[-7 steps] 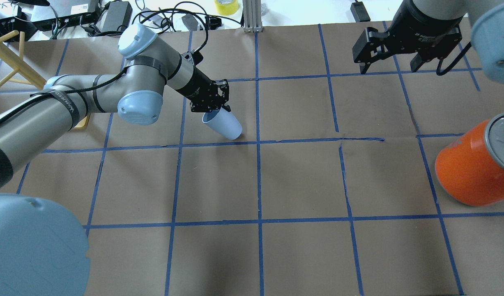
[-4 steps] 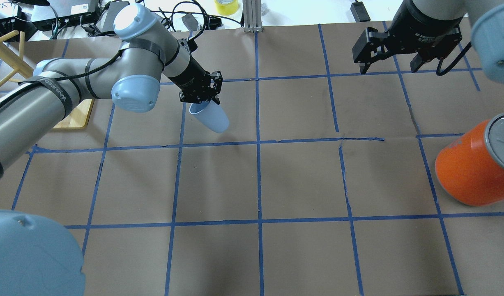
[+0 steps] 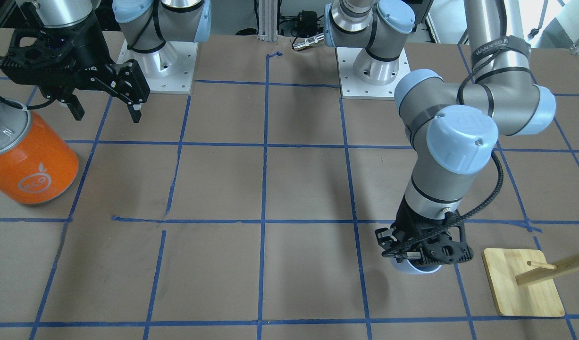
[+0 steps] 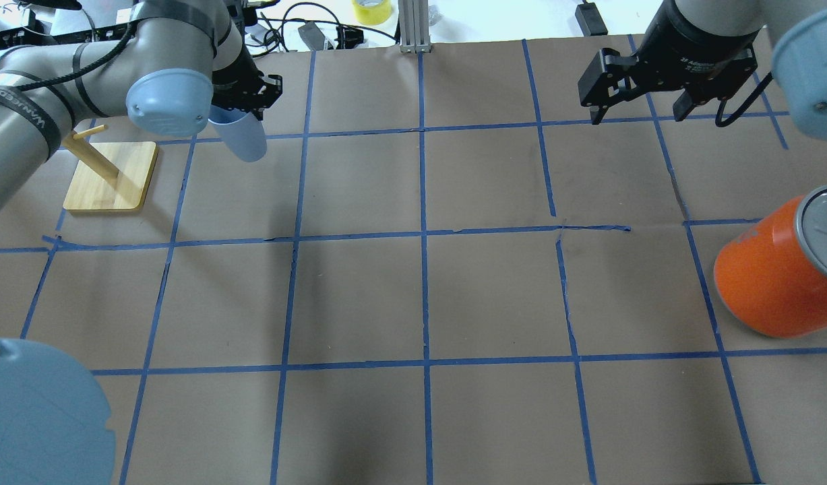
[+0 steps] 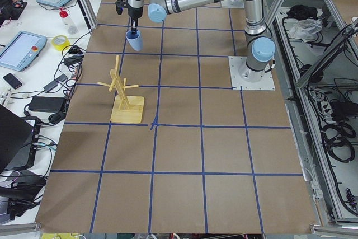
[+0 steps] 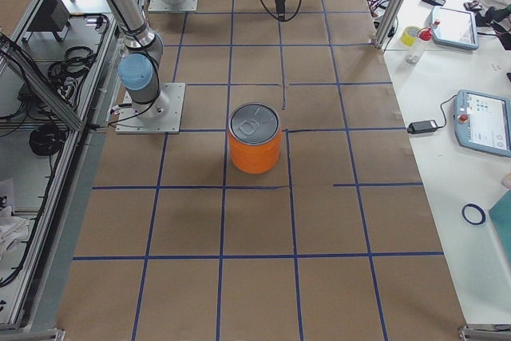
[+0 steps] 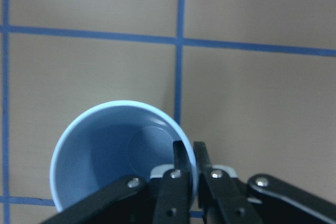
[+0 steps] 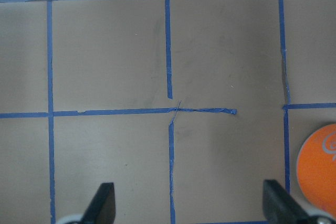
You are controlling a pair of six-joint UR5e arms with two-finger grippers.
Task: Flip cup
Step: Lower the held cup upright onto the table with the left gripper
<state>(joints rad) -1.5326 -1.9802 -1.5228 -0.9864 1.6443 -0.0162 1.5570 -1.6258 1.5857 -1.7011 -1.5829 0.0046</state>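
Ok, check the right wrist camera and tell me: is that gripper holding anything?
No, the right gripper has its jaws wide apart, with only bare table showing between them.

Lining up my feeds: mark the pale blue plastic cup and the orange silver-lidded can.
Pale blue plastic cup (image 4: pixel 243 139): overhead exterior view, side wall.
Orange silver-lidded can (image 4: pixel 757 283): overhead exterior view, orange side.
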